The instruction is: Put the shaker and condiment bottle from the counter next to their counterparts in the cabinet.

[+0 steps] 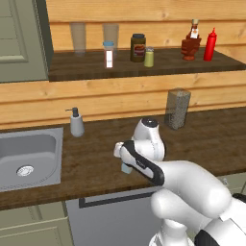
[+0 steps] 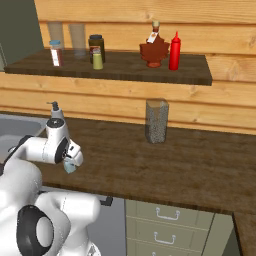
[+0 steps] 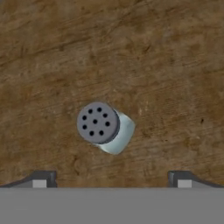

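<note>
A white robot arm hangs its pincer (image 3: 112,179) straight above the shaker (image 3: 106,127) on the dark wooden desk (image 1: 96,158), jaws spread wide and holding nothing. In the hand view the shaker's perforated grey cap sits almost centred between the two fingertips (image 3: 40,180), its pale blue-grey body leaning off to one side of the cap — a sign the camera looks down slightly off the vertical, or that the shaker is a little tilted; which of the two cannot be told. From the base views only a sliver of the shaker shows under the hand, near the desk's front edge and to the right of the steel sink (image 1: 29,161).

The other half of the job looks done: the red condiment bottle (image 1: 210,44) already stands on the open wall shelf (image 1: 77,69), just beside the squat brown sauce bottle (image 1: 191,44), its counterpart. The olive-yellow shaker (image 1: 149,57) waits further along the shelf, next to a dark jar with a red label (image 1: 138,47) — the spot beside it is presumably where the blue-grey shaker belongs.

The overhead pose with open jaws suggests a top-down grasp is being lined up; the cap is round and small, so the fingers will likely need to drop past it and close on the body. A tall speckled grey container (image 1: 177,108) stands well apart at the back of the desk, clear of the approach.
</note>
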